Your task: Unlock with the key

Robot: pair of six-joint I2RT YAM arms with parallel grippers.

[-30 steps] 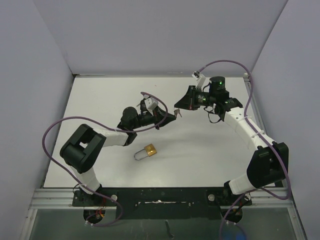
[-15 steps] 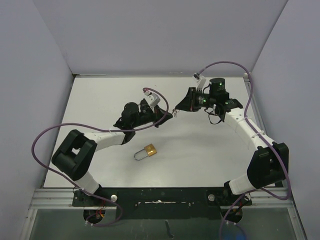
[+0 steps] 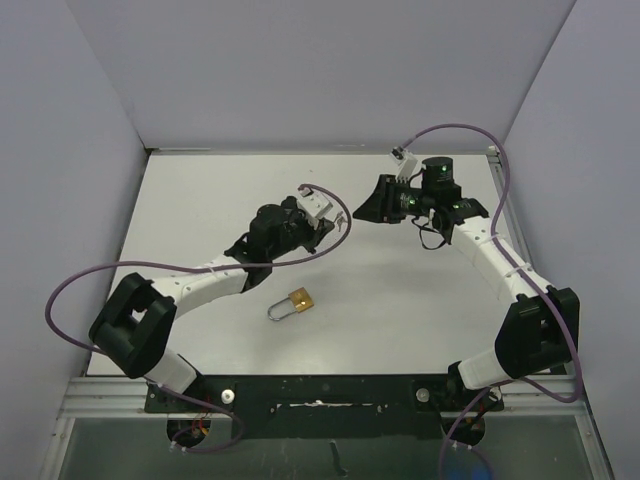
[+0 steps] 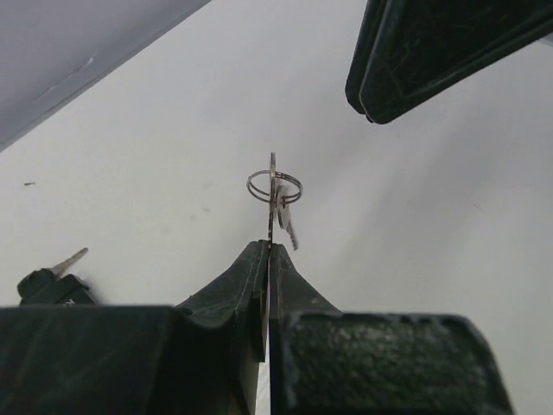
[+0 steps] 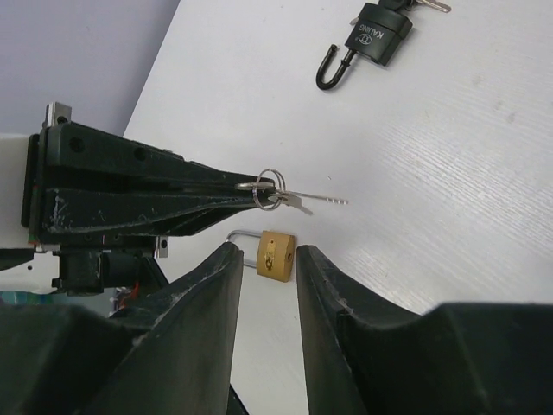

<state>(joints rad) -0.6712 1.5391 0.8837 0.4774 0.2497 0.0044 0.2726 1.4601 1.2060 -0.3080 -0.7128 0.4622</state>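
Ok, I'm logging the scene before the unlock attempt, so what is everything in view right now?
brass padlock: one, gold body with a silver shackle, lying on the table between the arms.
black padlock: one, black, lying on the table, a key in its keyhole.
keys: one bunch on a ring, silver, pinched in the left gripper above the table.
table: one, white, pale walls around it.
left gripper: one, black, shut on the keys.
right gripper: one, black, open, facing the keys.
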